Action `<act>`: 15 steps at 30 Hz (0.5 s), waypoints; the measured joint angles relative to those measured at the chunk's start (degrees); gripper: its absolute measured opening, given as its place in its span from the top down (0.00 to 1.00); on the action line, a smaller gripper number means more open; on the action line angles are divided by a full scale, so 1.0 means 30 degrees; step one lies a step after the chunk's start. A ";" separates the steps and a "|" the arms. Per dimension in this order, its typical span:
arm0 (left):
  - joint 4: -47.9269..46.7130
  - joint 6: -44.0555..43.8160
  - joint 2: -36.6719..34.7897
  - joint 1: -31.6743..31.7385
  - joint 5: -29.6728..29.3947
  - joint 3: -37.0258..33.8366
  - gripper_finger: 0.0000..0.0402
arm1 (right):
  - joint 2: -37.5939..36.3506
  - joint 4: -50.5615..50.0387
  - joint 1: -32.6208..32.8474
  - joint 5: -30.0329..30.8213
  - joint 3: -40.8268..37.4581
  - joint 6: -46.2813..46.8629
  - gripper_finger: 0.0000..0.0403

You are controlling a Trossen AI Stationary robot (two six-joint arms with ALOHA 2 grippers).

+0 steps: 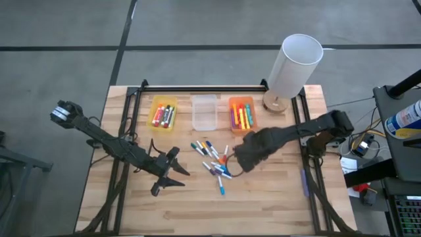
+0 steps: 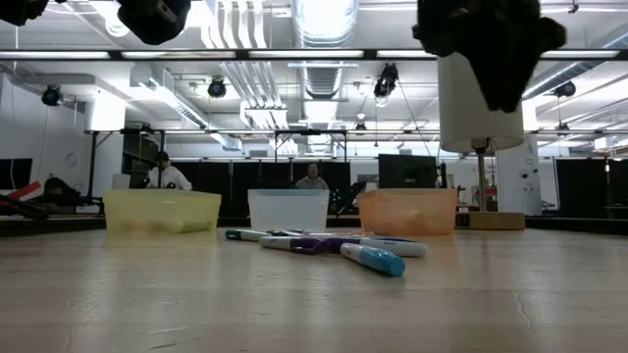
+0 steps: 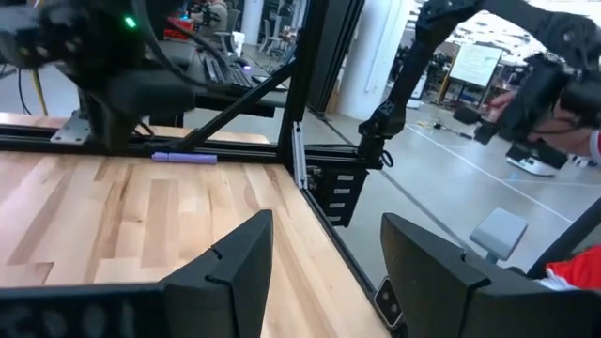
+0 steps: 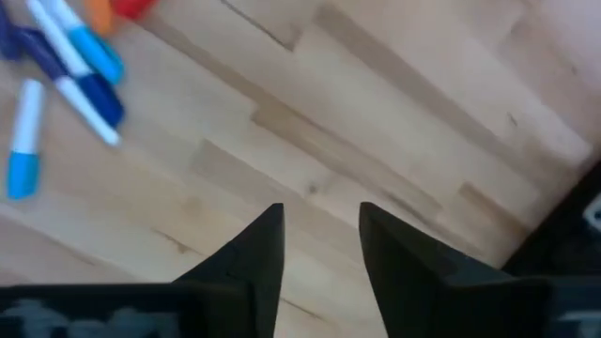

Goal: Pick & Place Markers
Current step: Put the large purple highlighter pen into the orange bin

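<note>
Beyond the grippers, the small yellow plastic bin (image 1: 162, 113) holds several markers, the clear plastic bin (image 1: 204, 112) beside it shows none, and the orange plastic bin (image 1: 241, 114) holds more. The right gripper (image 4: 320, 246), fingers parted and grasping nothing, hangs just beside the loose scattered markers (image 1: 214, 161). The left gripper (image 1: 172, 172) rests released, apart from them.

Bare wood lies open under my right gripper (image 4: 319, 239), whose fingers stand parted with nothing between. The loose markers (image 1: 214, 160) crowd the table's (image 1: 263, 204) middle just beside it. Behind them three bins (image 1: 204, 113) and a white lamp (image 1: 293, 69) block the far edge.
</note>
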 joint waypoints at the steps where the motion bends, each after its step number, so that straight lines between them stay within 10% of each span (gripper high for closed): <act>1: 0.0004 -0.0088 0.0000 0.0000 0.0000 0.0000 0.52 | 0.0079 -0.0004 0.0219 -0.0044 -0.0201 0.0376 0.69; 15: 0.0058 -0.0289 0.0029 0.0007 0.0000 0.0000 0.52 | 0.0618 0.0220 0.2154 -0.3210 -0.3983 0.4233 0.98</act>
